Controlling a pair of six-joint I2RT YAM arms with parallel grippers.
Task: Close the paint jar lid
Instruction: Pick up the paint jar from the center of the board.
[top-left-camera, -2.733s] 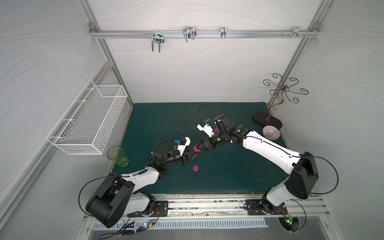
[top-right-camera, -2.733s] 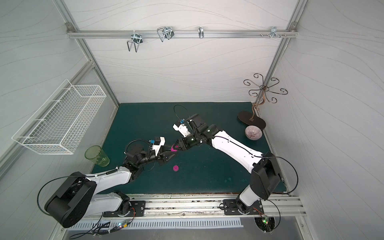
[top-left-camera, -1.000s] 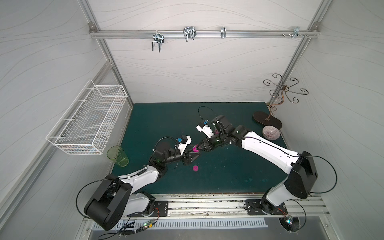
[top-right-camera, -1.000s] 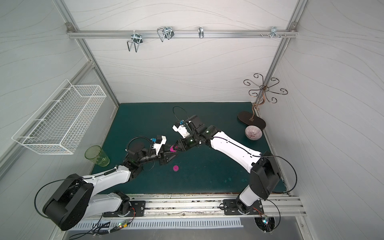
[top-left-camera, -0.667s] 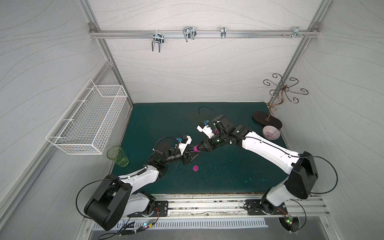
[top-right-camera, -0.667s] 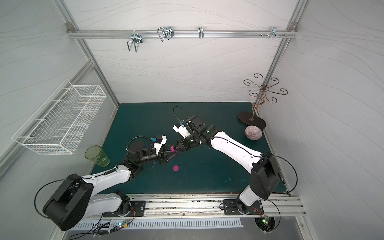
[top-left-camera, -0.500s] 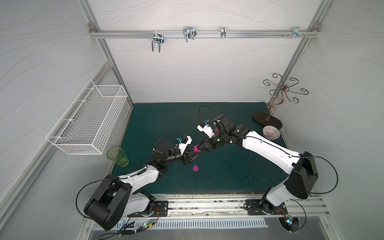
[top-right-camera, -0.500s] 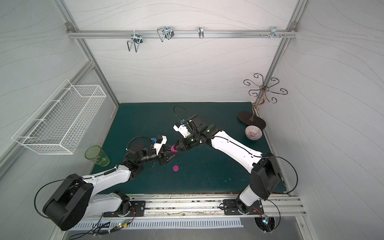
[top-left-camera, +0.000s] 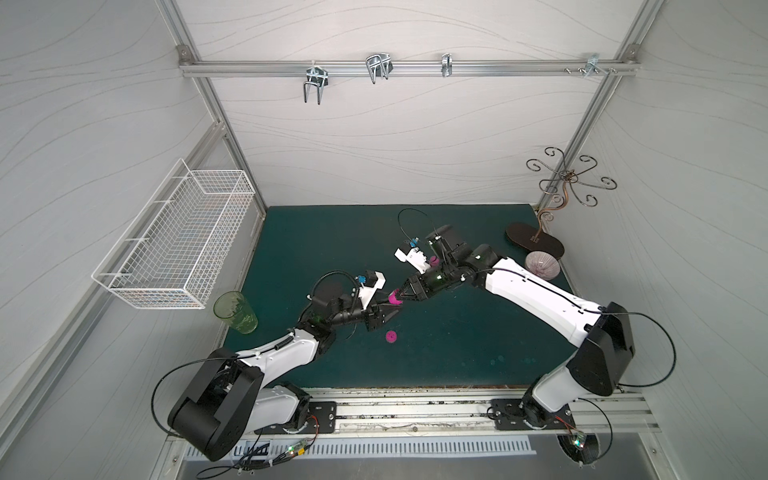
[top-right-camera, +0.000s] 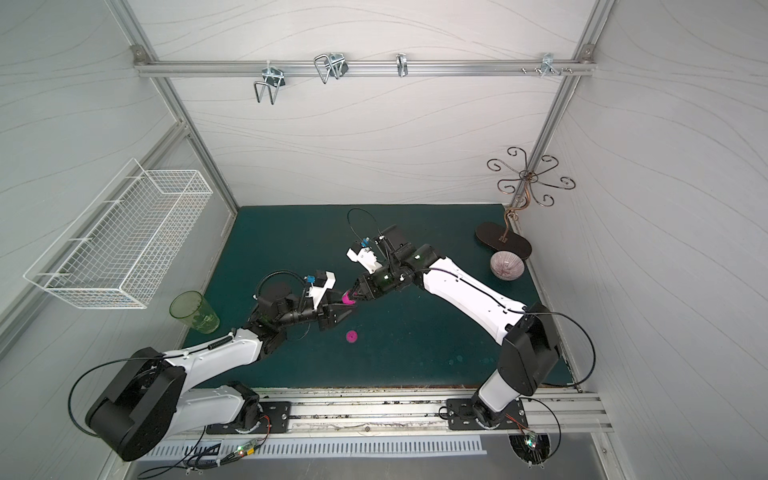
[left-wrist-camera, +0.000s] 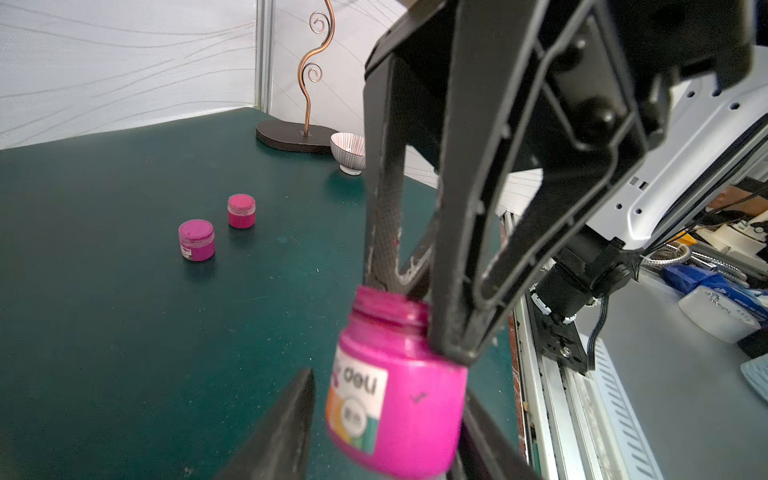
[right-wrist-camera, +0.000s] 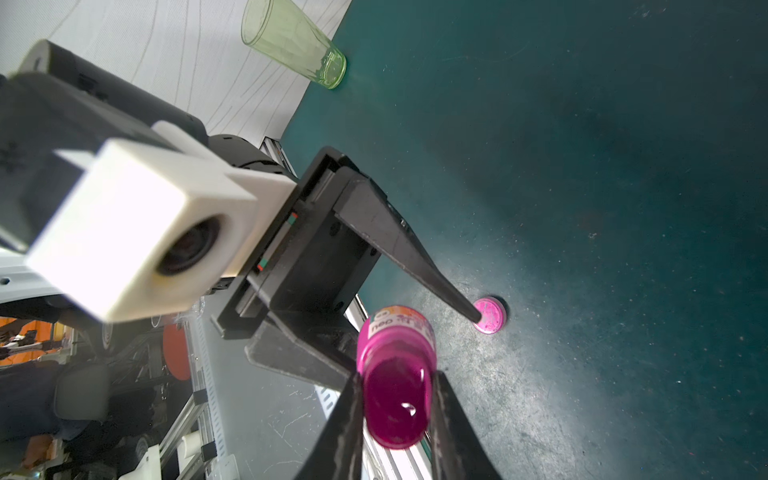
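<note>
Both pincers meet at mid-tabletop around one small paint jar (left-wrist-camera: 409, 415). It is a squat round pot of glossy magenta plastic with a white and orange printed label, a narrower threaded neck and an open mouth.

The right pincer (right-wrist-camera: 395, 378) is closed on the neck. Its two flat black fingers (right-wrist-camera: 351, 415), scuffed and edged with pale residue, press against opposite sides of the rim. The jar is raised off the tabletop (top-left-camera: 457, 345) and tilted, and the right wrist view looks straight into the wet magenta interior.

The left pincer (right-wrist-camera: 411, 345) stands part-open astride the jar's body. Its tapered, wedge-shaped black fingers flank the label, and a visible gap remains on at least one side.

The lid (top-left-camera: 391, 336), a flat round magenta disc, lies on the dark green matte tabletop near the pincers and apart from the jar.

Two more small magenta jars (left-wrist-camera: 196, 240) (left-wrist-camera: 241, 210), both capped, stand close together farther back.

Periphery:
- A translucent green ribbed glass tumbler (top-left-camera: 235, 311) stands at the left edge.
- A striped ceramic bowl (top-left-camera: 541, 264) sits beside the dark oval base of a curled wire stand (top-left-camera: 535, 245).
- A white wire-mesh basket (top-left-camera: 178, 245) hangs on the left wall.
</note>
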